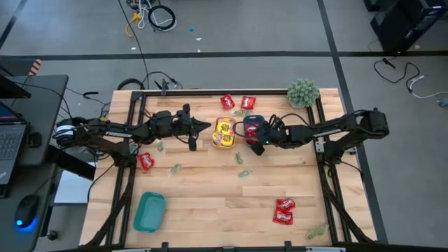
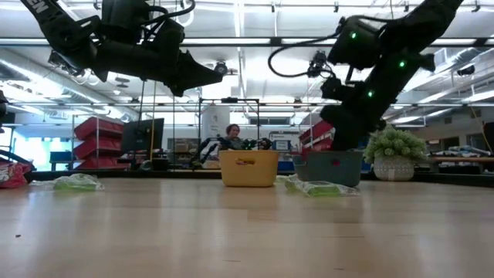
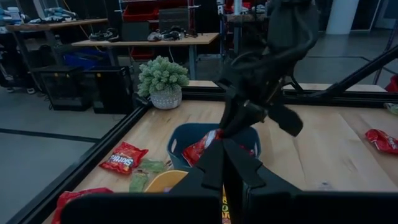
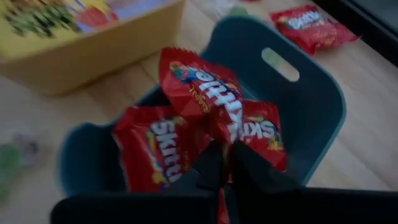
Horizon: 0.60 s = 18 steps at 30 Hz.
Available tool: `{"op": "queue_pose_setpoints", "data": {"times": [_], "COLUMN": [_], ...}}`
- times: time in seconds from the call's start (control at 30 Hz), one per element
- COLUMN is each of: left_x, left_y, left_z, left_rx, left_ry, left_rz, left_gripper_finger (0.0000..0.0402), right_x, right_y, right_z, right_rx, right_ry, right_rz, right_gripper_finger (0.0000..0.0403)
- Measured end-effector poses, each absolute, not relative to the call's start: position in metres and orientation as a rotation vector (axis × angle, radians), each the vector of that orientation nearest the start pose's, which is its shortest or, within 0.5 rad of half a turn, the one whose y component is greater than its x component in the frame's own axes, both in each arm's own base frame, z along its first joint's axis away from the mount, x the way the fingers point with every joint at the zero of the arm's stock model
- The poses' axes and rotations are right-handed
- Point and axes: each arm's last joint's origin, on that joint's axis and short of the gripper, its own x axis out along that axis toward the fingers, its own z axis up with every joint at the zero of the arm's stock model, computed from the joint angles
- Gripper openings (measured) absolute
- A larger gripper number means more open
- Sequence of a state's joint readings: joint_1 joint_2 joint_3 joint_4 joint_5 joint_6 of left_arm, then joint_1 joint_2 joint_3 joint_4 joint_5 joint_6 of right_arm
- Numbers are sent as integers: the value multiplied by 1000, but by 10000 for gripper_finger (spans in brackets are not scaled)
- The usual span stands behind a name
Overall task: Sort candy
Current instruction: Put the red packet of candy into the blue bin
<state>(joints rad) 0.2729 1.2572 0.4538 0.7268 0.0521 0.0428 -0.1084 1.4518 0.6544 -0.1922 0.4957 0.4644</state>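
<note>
My right gripper (image 1: 253, 133) is down over the dark blue tray (image 4: 311, 81), shut on a red candy packet (image 4: 202, 84). Two more red packets (image 4: 155, 149) lie inside that tray. Just to its left, the yellow tray (image 1: 214, 133) holds yellow packets. My left gripper (image 1: 205, 127) hovers raised on the yellow tray's left side, shut and empty. Loose red packets (image 1: 227, 102) lie near the far edge, one (image 1: 145, 162) lies on the left and two (image 1: 284, 210) lie near the front right. Pale green pieces (image 1: 174, 169) are scattered over the table. My right gripper pinches the red packet by one edge (image 4: 224, 134) between its two fingers (image 4: 208, 168), slanting down from the table's right. The rest of the packet sticks out past the fingertips over the blue tray's hollow. Whether it touches the packets below, I cannot tell.
A teal tray (image 1: 149, 211) sits near the front left corner. A fuzzy green plant (image 1: 302, 92) stands at the far right corner. A black frame rail (image 1: 210, 92) borders the table. Bare wood shows across the front middle. A person (image 2: 230, 137) sits in the room beyond.
</note>
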Motion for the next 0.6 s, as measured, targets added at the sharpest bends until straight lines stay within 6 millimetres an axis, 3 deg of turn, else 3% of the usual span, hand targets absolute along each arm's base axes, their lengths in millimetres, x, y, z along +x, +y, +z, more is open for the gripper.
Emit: {"op": "queue_pose_setpoints", "data": {"times": [0.2,0.4,0.6], "left_x": [239,239,237], "left_y": [65,65,68], "left_z": [212,211,209], "left_rx": [30,27,-48], "left_ry": [86,94,86], "left_rz": [219,219,256], "left_gripper_finger": [3,3,3], "right_x": [252,250,243], "right_y": [-44,-44,-45], "right_z": [150,163,186], "right_rx": [202,182,207], "right_ry": [852,812,724], "right_rz": [-758,-729,-690], "right_gripper_finger": [109,201,234]}}
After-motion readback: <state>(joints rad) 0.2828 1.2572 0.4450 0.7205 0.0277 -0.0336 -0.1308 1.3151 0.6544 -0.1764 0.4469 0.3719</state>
